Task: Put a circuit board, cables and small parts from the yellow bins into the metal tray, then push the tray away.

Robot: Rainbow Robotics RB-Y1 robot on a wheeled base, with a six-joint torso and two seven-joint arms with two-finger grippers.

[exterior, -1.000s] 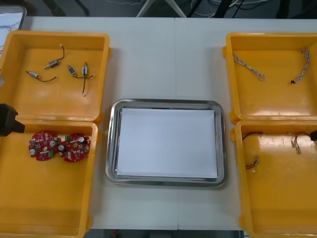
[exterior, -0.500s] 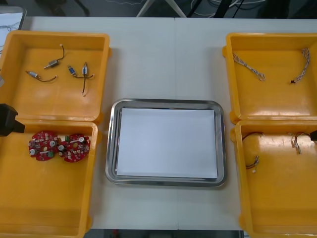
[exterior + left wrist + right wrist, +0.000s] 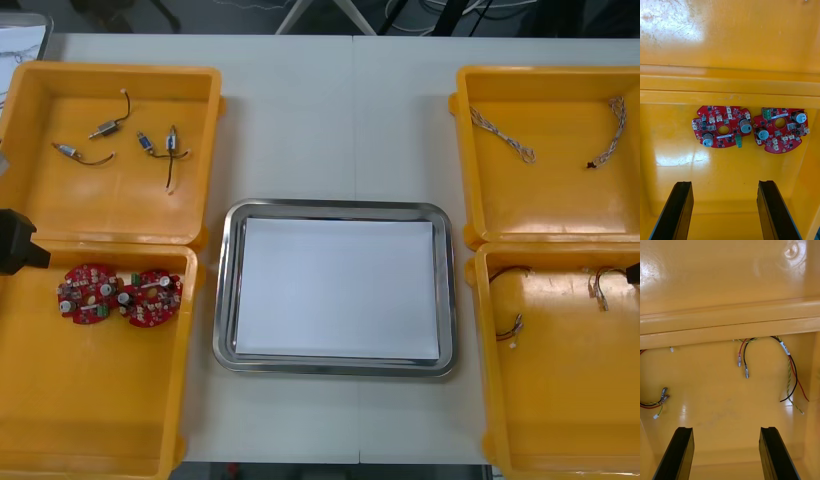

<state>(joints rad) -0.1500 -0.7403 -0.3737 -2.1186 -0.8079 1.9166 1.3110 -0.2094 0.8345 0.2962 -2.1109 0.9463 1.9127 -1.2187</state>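
The left pincer (image 3: 724, 183) stands open, its two black fingers apart, above the floor of the yellow bin (image 3: 100, 470) at the near left corner of the desk (image 3: 330, 120). Just ahead of the fingers lie two round red circuit boards (image 3: 722, 126), flat and side by side, almost touching. One is in line with the gap between the fingers, the other more in front of one finger.

I judge the step to be taking one board. It is better to go down on the board in line with the gap and to close on its rim, so that the neighbour is not dragged.

The right pincer (image 3: 726, 429), also open, waits over the red and yellow cables (image 3: 790, 371) in the bin at the near right corner. The metal tray (image 3: 336, 208) sits between the bins, white inside, with nothing in it yet.
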